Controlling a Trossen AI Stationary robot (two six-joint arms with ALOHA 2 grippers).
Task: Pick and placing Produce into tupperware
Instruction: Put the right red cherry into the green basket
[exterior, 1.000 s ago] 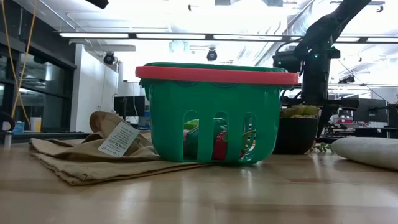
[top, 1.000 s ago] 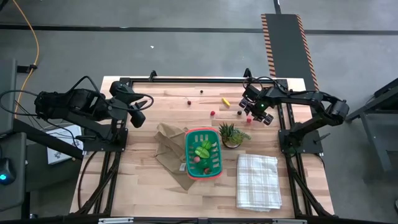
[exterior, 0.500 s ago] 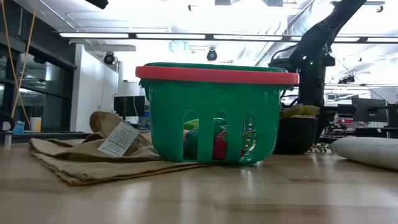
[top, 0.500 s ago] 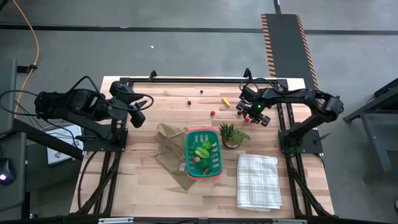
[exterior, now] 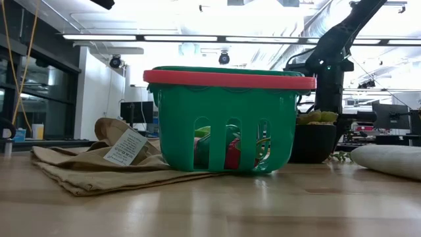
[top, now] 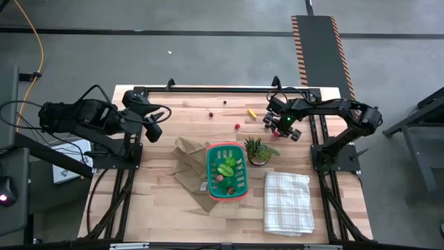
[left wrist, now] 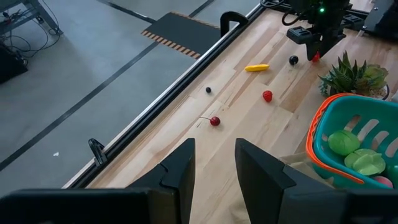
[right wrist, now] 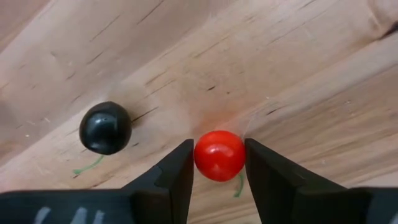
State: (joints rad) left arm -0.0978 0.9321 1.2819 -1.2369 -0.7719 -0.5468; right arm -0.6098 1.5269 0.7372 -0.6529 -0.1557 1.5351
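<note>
The teal tupperware (top: 209,158) with an orange rim (exterior: 230,79) stands mid-table on a brown cloth and holds green pieces (left wrist: 343,142). Loose produce lies near the far edge: a yellow piece (top: 252,113), a red ball (top: 237,127), a cherry (left wrist: 214,121) and a small dark berry (left wrist: 208,89). At the far right my right gripper (right wrist: 219,165) points down, its fingers on a small red ball (right wrist: 219,155), and a dark ball (right wrist: 106,127) lies beside it. My left gripper (left wrist: 214,168) hovers open and empty over the far left. My right gripper has the small red ball between its two fingers, which meet its opposite sides (right wrist: 198,155). The fingers come from above, pointing steeply down. The ball sits on the wooden table.
A spiky potted plant (top: 258,149) stands just to the right of the tupperware, close to my right gripper. A white checked cloth (top: 286,201) lies at the near right. The brown cloth spreads left of the tupperware. A black rail (left wrist: 186,74) runs along the far edge.
My right arm has dipped slightly toward the table over the red ball at the far right. The produce, the tupperware and my left arm have kept still.
</note>
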